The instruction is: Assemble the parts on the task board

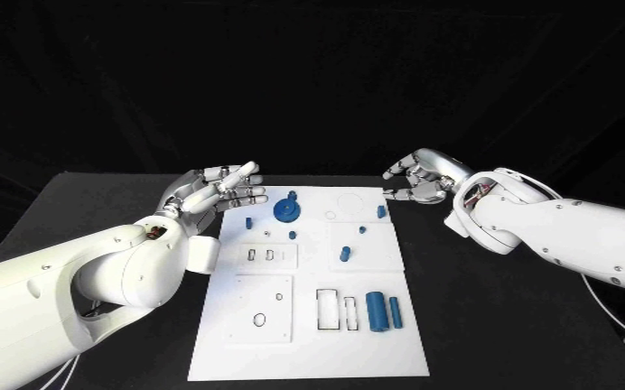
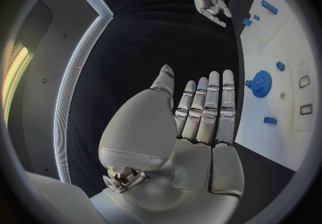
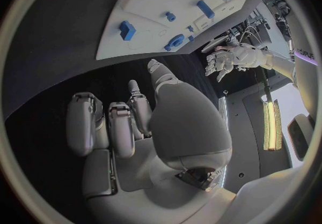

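The white task board (image 1: 312, 336) lies in the middle of the black table. On its far half sit a blue gear (image 1: 286, 210), a small blue block (image 1: 247, 222), a blue peg (image 1: 345, 253) and another block (image 1: 382, 212). Two blue cylinders (image 1: 383, 311) lie side by side on the near right. My left hand (image 1: 221, 191) hovers at the board's far left corner with its fingers stretched out and nothing in it; its wrist view shows the flat fingers (image 2: 208, 106) beside the gear (image 2: 260, 80). My right hand (image 1: 417, 178) hangs off the far right corner, fingers (image 3: 107, 127) half curled, holding nothing.
Raised white plates with slots and holes (image 1: 271, 255) cover the board's left and near parts. Bare black table (image 1: 495, 318) runs along both sides of the board. My left forearm (image 1: 117, 268) lies over the table to the board's left.
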You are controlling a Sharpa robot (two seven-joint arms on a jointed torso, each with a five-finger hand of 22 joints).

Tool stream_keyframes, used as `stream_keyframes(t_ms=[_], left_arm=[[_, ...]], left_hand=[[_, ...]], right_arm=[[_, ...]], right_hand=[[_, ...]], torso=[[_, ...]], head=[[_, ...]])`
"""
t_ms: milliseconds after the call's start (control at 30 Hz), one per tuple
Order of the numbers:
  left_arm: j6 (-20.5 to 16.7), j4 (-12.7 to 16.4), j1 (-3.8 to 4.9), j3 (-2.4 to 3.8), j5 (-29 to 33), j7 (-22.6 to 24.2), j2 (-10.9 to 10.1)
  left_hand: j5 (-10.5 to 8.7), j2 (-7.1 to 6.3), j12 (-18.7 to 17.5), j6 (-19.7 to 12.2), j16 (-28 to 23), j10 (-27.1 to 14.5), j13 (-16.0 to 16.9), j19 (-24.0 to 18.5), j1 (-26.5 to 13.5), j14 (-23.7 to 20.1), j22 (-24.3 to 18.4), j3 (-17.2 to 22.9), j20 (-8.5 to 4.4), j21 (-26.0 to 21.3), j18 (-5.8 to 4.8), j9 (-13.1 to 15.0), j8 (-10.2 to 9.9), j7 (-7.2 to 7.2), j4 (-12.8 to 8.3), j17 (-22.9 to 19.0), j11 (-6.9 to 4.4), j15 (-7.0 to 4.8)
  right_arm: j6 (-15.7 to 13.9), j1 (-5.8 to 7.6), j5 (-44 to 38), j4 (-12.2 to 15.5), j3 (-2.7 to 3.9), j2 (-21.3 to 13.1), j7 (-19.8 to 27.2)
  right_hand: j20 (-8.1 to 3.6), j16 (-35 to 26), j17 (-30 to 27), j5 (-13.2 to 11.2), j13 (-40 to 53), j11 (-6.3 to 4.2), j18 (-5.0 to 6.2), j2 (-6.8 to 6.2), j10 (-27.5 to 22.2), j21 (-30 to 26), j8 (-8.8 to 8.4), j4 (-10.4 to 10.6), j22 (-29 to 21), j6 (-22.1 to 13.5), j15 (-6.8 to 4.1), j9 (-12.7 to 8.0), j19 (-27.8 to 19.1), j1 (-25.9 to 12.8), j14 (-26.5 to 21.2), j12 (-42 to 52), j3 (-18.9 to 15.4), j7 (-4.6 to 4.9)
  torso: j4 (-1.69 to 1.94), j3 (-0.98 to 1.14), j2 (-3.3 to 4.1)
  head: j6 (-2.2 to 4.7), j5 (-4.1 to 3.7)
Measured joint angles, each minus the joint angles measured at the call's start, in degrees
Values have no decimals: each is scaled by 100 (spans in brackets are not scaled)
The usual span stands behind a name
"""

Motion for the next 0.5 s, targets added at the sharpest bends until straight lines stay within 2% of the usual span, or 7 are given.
stream_keyframes(t_ms=[200, 500], left_arm=[[10, -28, -1, -1, -1, 0, 21], [18, -53, -2, -3, -1, 0, 29]], left_hand=[[0, 0, 0, 0, 0, 0, 0, 0, 0, 0, 0, 0, 0, 0, 0, 0, 0, 0, 0, 0, 0, 0], [0, 0, 0, 0, 0, 0, 0, 0, 0, 0, -5, 0, 0, 0, 0, 0, 0, 0, 0, 5, 0, 0]], right_arm=[[129, -126, 108, -160, -4, -44, 151], [257, -277, 170, -321, -6, 75, 251]], right_hand=[[-20, 0, 2, 0, 0, 21, -1, -24, -21, -14, 0, 0, 0, -18, 0, 0, -20, 24, 0, 0, 0, 17], [0, 0, 4, 0, 0, 21, -1, -24, -20, -14, 0, -15, -1, -18, 0, 0, -41, 24, 0, 0, -16, 17]], torso=[[-10, 18, -5], [-10, 8, -13]], head=[[-25, -1], [-66, -4]])
